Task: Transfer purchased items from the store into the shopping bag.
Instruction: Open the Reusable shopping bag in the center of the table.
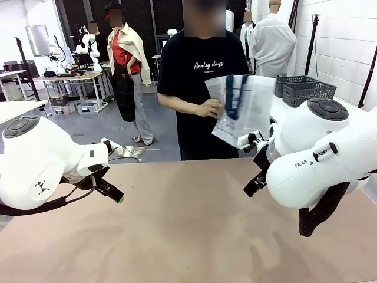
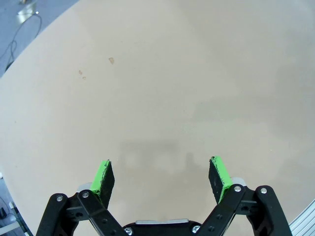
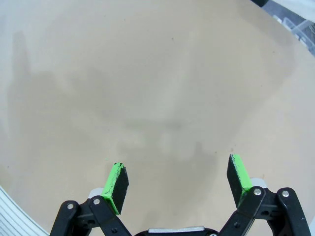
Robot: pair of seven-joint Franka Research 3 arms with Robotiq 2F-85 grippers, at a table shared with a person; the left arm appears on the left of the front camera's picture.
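A person in a black T-shirt stands at the far side of the table and holds the shopping bag [image 1: 253, 112] up in one hand. It is a translucent white plastic tote with navy straps, hanging in the air above the table's far edge. The purchased items are out of view. My left gripper [image 1: 113, 192] [image 2: 162, 172] hovers over the bare tan table at the left, open, with nothing between its green pads [image 2: 103, 177]. My right gripper [image 1: 254, 184] [image 3: 179, 179] hovers at the right, open too and holding nothing.
Two dark grey slotted baskets [image 1: 306, 89] stand behind my right arm at the back right, off this table; I cannot tell whether one is the store. The tan tabletop [image 1: 188, 224] lies bare between the arms. Other tables stand far back left.
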